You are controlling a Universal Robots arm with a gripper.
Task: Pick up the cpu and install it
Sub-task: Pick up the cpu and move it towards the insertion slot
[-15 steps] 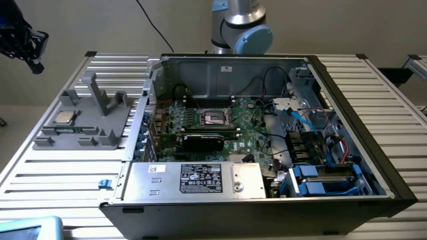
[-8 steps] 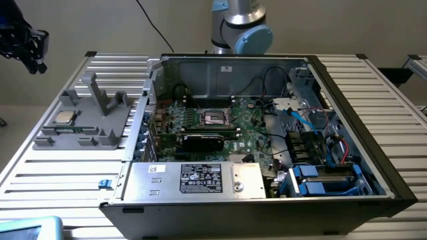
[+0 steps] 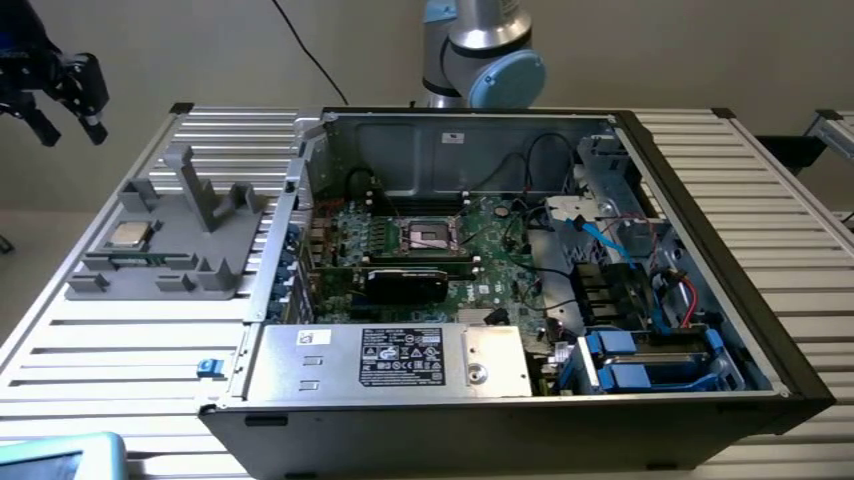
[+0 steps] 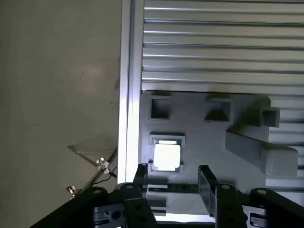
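Beige wall (image 3: 200, 50), pale floor (image 4: 57, 61); slatted metal table (image 3: 761, 210).

cpu (image 4: 167, 156): I see a shiny, smooth metal top | tray (image 4: 209, 137): matt grey plastic | table (image 4: 213, 47): ribbed bare metal | my tool (image 4: 172, 175): matt black

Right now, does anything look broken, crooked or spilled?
Nothing stands out. The cpu lies flat and square in its pocket on the grey tray, and the open computer case beside it looks tidy.
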